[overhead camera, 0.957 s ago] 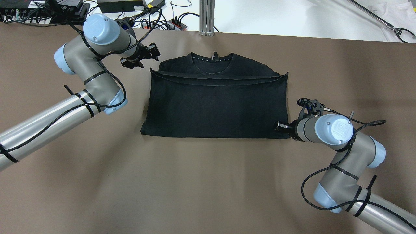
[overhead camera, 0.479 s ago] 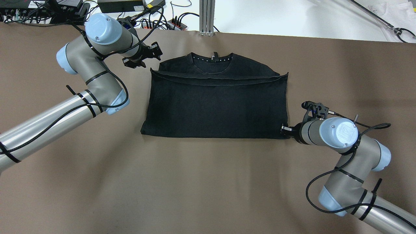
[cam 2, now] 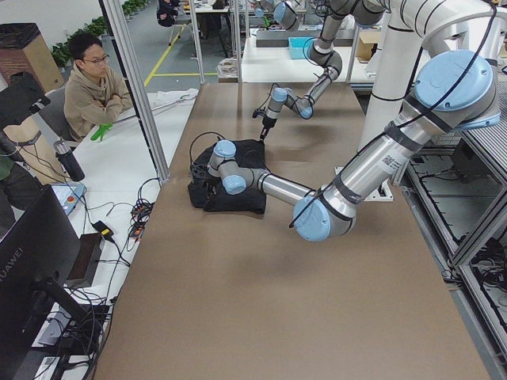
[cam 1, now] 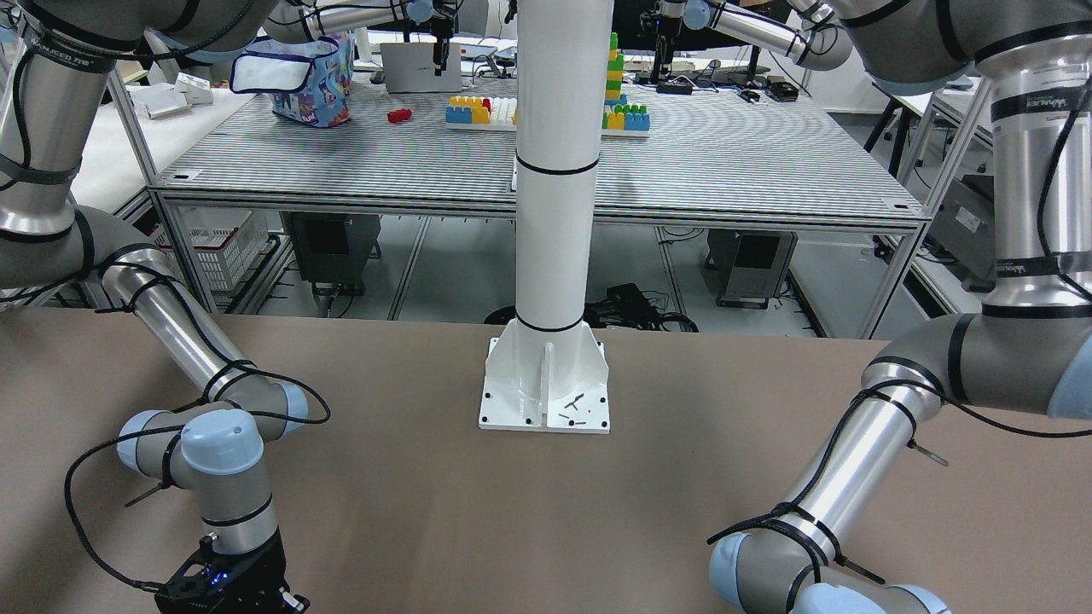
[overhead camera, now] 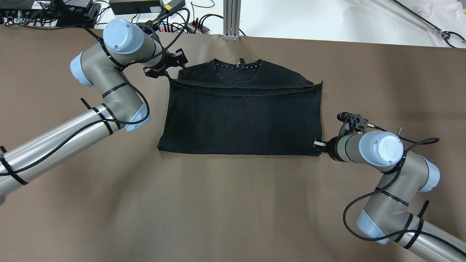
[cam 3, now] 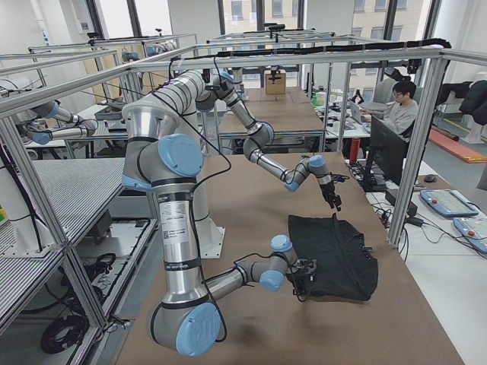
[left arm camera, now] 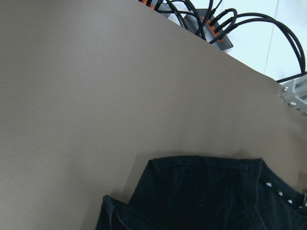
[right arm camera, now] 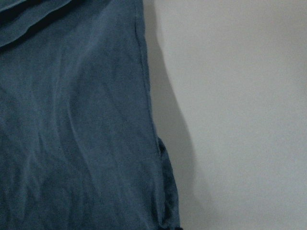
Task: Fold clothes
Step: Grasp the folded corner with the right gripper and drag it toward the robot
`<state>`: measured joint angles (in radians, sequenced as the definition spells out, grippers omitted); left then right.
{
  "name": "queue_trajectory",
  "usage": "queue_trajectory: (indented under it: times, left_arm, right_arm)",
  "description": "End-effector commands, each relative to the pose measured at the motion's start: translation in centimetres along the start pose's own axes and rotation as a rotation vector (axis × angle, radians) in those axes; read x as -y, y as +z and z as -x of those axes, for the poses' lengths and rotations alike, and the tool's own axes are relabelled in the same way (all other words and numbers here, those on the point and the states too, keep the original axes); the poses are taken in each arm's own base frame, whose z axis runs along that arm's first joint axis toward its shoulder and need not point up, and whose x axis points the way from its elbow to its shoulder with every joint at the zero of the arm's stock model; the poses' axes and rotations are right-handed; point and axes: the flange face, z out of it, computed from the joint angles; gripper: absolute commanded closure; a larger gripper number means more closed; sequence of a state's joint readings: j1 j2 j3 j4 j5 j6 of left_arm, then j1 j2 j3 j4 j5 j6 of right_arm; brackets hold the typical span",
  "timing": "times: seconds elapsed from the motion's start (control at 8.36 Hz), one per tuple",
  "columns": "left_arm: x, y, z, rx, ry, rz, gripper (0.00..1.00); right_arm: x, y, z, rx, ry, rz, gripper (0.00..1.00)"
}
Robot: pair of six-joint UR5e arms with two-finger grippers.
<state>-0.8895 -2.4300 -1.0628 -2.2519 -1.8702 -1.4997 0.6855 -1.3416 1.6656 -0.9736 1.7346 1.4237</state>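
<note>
The black garment (overhead camera: 244, 116) lies flat mid-table, folded once, its hem laid across just below the neckline. It also shows in the left wrist view (left arm camera: 206, 191) and the right wrist view (right arm camera: 72, 120). My left gripper (overhead camera: 168, 74) is at the garment's far left corner, where the folded hem ends. My right gripper (overhead camera: 316, 144) is at the near right corner, right at the edge. Neither wrist view shows fingers, but my left gripper is part open; I cannot tell whether my right gripper is open or shut. The front-facing view does not show the garment.
Cables and a power strip (overhead camera: 198, 27) lie along the far table edge beside an aluminium post (overhead camera: 232, 20). The white pillar's base plate (cam 1: 546, 388) stands on the robot's side. A seated person (cam 2: 95, 87) is off the far side.
My left gripper has moved right, up to the garment's far left corner. My right gripper is at the cloth's near right edge, and I cannot tell whether it has closed.
</note>
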Motion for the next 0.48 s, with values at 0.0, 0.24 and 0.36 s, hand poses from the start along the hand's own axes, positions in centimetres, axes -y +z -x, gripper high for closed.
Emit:
queue_trajectory:
  times: [0.0, 0.24, 0.36]
  left_arm:
    - [-1.5, 0.3, -1.4, -0.010, -0.002, -0.006, 0.29]
    - [-1.6, 0.2, -1.6, -0.011, -0.003, -0.004, 0.29]
    - [-1.6, 0.1, -1.7, -0.014, -0.003, -0.003, 0.29]
  right_arm:
    - [-4.1, -7.9, 0.6, 0.038, -0.017, 0.122, 1.00]
    - [-9.9, -15.1, -0.6, 0.117, -0.023, 0.354, 1.00]
    - [-13.7, -17.3, 1.4, 0.148, 0.037, 0.490, 1.00]
